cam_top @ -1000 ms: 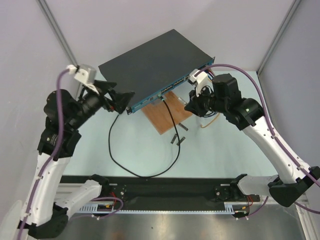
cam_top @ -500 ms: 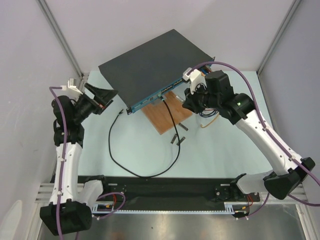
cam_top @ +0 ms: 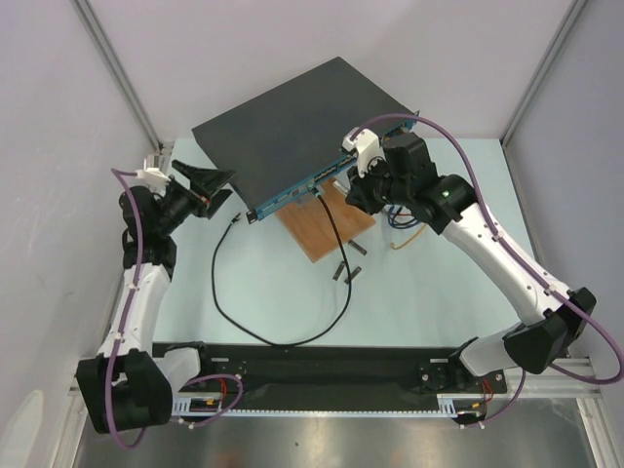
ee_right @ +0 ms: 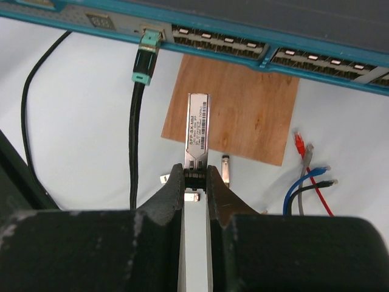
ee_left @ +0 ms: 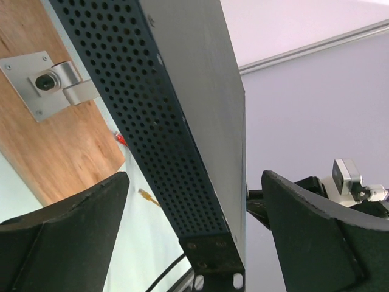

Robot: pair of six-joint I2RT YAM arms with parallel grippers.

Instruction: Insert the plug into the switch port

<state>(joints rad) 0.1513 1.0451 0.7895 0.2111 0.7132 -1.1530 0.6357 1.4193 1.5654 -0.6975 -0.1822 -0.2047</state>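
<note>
The switch (cam_top: 292, 122) is a flat black box at the back, its teal port face (cam_top: 331, 168) towards me. My right gripper (cam_top: 356, 190) is shut on the plug (ee_right: 197, 131), a silver module pointing at the teal ports (ee_right: 243, 45) from a short way off, above the wooden board (ee_right: 243, 109). My left gripper (cam_top: 222, 185) is open and empty, just off the switch's left end. In the left wrist view the gripper (ee_left: 194, 231) frames the switch's perforated side (ee_left: 158, 121), touching nothing.
A black cable (cam_top: 336, 244) with a teal connector (ee_right: 146, 58) sits in a port left of the plug and loops over the table. Small metal modules (cam_top: 346, 268) lie near the board (cam_top: 327, 224). Coloured cable ends (ee_right: 304, 176) lie at the right.
My right gripper has moved left along the switch's front with the plug in it. My left arm has come down and turned level, its gripper now lower, by the switch's corner.
</note>
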